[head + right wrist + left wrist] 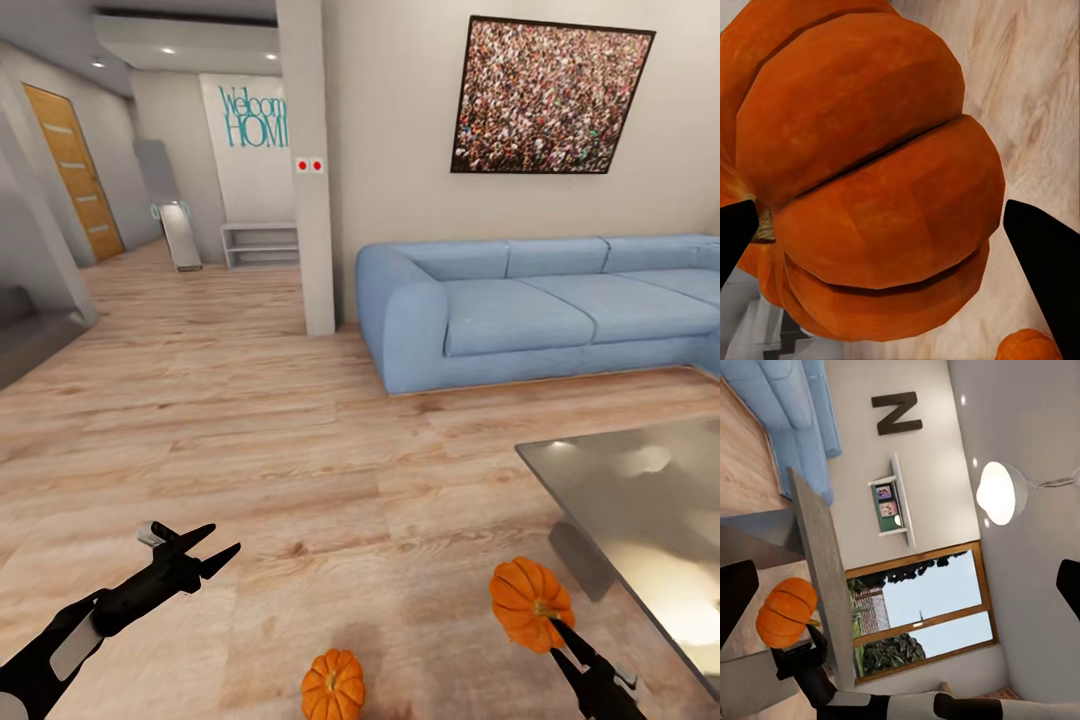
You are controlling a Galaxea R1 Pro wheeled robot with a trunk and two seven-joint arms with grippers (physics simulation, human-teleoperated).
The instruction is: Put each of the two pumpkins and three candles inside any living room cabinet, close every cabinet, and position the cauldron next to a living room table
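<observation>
Right gripper (548,622) clamps one pumpkin (528,602), left gripper (213,552) spread empty; second pumpkin (333,685) on floor, nothing visibly stowed.

**Matte black arms, white panels**

Left gripper (222,549): two slim, tapering black fingers ending in sharp points, set on a blocky black body. Just behind the fingers, a small white-and-grey cylinder. Further back, a black forearm with a white panel.

Right gripper (556,626): same pointed black fingers (1044,262), flat and unmarked up close. Behind them, an angular black wrist with pale grey inserts.
</observation>
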